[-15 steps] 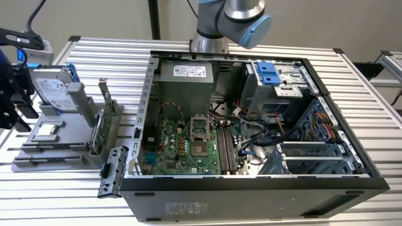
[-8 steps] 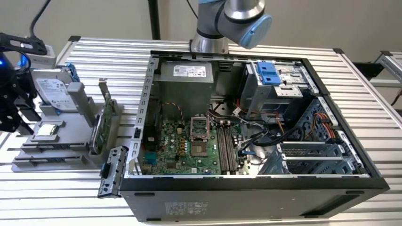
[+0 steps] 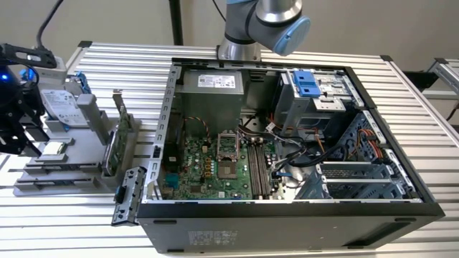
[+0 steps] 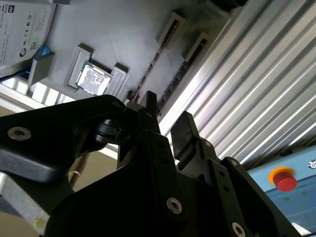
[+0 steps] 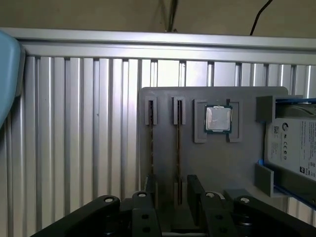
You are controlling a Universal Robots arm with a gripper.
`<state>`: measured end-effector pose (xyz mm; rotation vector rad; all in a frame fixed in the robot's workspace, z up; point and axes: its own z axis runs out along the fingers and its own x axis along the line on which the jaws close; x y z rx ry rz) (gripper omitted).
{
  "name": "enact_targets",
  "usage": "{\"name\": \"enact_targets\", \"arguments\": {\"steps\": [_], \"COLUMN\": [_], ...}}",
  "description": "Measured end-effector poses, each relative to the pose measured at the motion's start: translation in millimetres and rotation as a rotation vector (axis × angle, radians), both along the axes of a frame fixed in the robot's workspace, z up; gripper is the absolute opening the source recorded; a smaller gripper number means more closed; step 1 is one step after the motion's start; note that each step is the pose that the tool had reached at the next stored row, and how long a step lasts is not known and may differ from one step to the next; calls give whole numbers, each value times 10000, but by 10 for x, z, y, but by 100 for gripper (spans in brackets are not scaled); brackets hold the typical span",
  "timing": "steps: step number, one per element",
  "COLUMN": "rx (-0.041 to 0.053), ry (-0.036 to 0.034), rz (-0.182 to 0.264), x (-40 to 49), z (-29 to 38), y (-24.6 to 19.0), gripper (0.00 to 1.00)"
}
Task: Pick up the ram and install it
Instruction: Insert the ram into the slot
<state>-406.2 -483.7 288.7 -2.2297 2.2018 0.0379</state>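
Room lies open above the gray holder (image 5: 163,106) below the gripper (image 5: 172,183); processor (image 5: 218,119) and hard drive (image 5: 294,148) flank one side.

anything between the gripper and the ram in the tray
Nothing visible does. The gripper hangs over the grey tray, jaws apart, and the ram stands on edge in its slot with its top edge uncovered.

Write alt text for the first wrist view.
The open black end effector hangs over one end of a grey parts holder on a ribbed metal table. The holder carries ram sticks on edge in narrow slots, a processor chip and a silver hard drive.
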Motion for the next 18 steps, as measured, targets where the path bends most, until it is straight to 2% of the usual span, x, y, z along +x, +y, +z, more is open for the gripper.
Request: {"name": "enact_targets", "arguments": {"steps": [4, 6, 18], "rx": [3, 2, -7], "ry": [-4, -4, -4], "rz": [0, 1, -11], "x": [0, 0, 0], "z": [-6, -31, -243], "y": [0, 0, 0], "gripper": [100, 100, 100]}}
